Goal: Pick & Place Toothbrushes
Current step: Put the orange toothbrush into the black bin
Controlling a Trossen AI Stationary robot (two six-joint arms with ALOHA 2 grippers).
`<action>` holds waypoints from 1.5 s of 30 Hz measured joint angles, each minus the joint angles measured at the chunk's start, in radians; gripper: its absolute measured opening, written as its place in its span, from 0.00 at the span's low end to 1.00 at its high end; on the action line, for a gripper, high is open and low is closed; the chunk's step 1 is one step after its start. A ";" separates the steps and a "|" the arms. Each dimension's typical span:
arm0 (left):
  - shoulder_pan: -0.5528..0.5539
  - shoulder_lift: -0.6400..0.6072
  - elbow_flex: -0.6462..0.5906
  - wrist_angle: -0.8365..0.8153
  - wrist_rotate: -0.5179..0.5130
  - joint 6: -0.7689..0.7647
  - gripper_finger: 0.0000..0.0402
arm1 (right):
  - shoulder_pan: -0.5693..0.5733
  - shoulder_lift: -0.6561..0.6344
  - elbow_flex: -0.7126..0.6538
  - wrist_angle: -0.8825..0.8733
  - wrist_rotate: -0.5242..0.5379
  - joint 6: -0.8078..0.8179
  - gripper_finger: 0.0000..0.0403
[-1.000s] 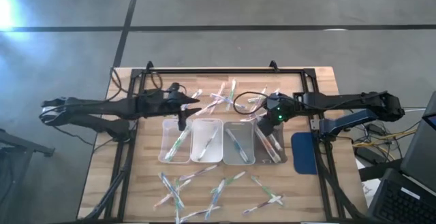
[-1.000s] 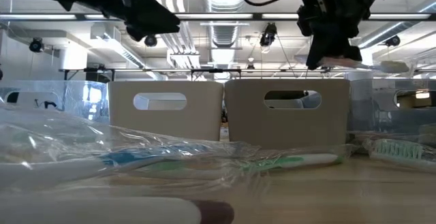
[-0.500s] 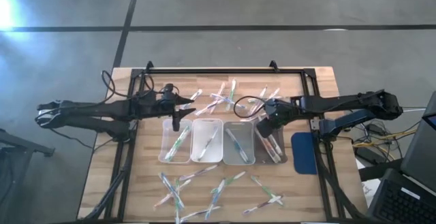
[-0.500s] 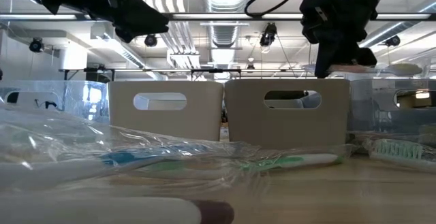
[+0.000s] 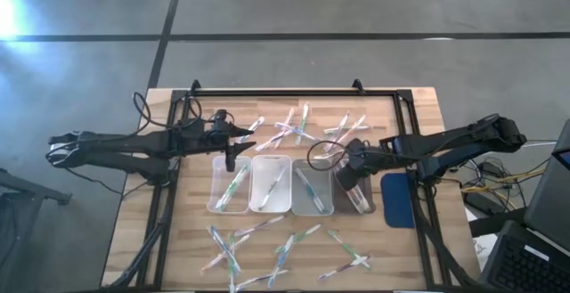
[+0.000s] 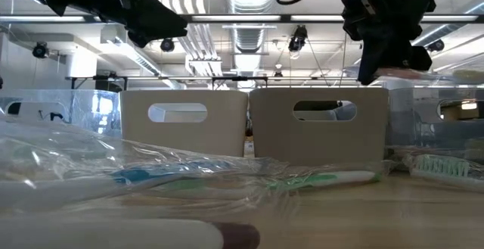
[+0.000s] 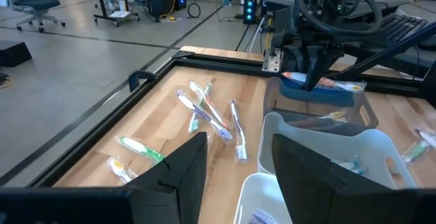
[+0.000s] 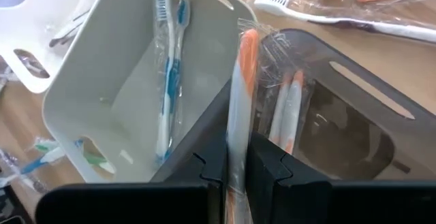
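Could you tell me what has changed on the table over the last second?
The right gripper, shut on an orange toothbrush, has moved slightly toward the near side and still hangs over the rightmost dark bin. The left gripper, open above the leftmost bin, drew slightly outward, then held. The loose toothbrushes stayed put.

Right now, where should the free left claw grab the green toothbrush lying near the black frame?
Mid-handle of the green toothbrush, from straight above, left claw open across its length: it lies crossed with a purple toothbrush. The right claw grips an orange toothbrush.
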 joint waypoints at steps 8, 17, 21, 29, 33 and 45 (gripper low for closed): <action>0.000 0.000 -0.024 0.000 0.000 -0.034 0.42 | 0.025 0.000 0.000 -0.008 0.045 0.032 0.06; 0.000 0.000 -0.046 0.004 0.000 -0.058 0.42 | 0.025 0.040 -0.002 -0.061 0.048 0.039 0.06; 0.000 0.000 -0.046 0.006 0.000 -0.059 0.42 | 0.025 0.101 -0.002 -0.050 0.048 0.008 0.06; 0.000 0.000 -0.046 0.006 0.000 -0.060 0.42 | 0.004 0.202 0.002 -0.034 0.068 -0.036 0.06; 0.000 0.000 -0.046 0.006 0.000 -0.060 0.42 | 0.005 0.239 0.002 -0.006 0.066 -0.037 0.06; 0.000 0.000 -0.046 0.005 0.000 -0.059 0.42 | 0.005 0.299 0.002 0.025 0.062 -0.037 0.06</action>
